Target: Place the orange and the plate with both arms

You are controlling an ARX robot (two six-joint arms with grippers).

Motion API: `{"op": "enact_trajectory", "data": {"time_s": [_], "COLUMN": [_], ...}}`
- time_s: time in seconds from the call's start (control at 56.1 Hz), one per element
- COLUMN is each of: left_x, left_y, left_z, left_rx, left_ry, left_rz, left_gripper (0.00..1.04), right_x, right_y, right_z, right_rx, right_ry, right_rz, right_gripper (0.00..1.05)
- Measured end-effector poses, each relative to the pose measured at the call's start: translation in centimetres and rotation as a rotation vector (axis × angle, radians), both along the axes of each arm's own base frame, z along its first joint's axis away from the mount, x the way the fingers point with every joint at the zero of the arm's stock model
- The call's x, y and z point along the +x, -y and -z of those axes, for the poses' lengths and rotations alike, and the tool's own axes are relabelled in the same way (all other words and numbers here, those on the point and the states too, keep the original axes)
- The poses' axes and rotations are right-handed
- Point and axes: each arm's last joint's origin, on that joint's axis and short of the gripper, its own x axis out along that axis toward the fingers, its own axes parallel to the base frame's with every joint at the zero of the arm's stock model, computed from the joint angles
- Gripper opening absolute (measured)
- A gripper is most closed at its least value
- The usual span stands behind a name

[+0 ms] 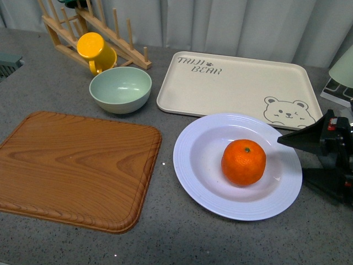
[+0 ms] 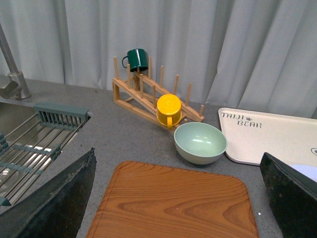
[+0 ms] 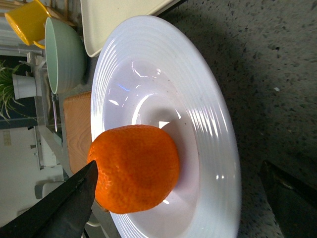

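**Orange in the plate, both grippers wide**

The orange [image 1: 243, 162] sits inside the white plate [image 1: 194, 165], right of its centre. The plate rests on the grey surface [image 1: 165, 243], just in front of the bear-print tray [image 1: 237, 83] and to the right of the wooden board [image 1: 71, 165]. The right gripper [image 1: 292, 159] is at the plate's right rim, spread wide and gripping nothing. The left gripper [image 2: 176, 198] is held up short of the board, also spread wide and empty. Behind the board stand a pale green bowl [image 1: 120, 88] and a yellow mug [image 1: 95, 49]
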Motion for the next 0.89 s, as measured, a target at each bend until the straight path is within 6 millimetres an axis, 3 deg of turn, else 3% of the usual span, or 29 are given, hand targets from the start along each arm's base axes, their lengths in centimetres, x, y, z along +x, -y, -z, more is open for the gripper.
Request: {"op": "enact_trajectory", "data": {"time_s": [0.25,0.696,0.785,0.892], "left_x": [0.0,0.0,0.0,0.0], "left_y": [0.0,0.0,0.0,0.0], "left_z": [0.0,0.0,0.0,0.0], "left_rx": [0.0,0.0,0.0,0.0], "left_ry": [0.0,0.0,0.0,0.0], "left_rz": [0.0,0.0,0.0,0.0], "left_gripper": [0.98,0.98,0.98,0.98], "right_x": [1.2,1.3,1.3,1.3], "right_y": [-1.5,-1.2,-1.1,-1.0], "right_z": [1.0,2.2,2.3,2.3], "right_rx": [0.017,0.001,0.03,0.032], "right_ry": [-0.03,-0.079,-0.078,-0.073], "right_rz": [-0.007,0.027,0.011,0.011], "right_gripper": [0.95,0.16,0.05,0.03]}}
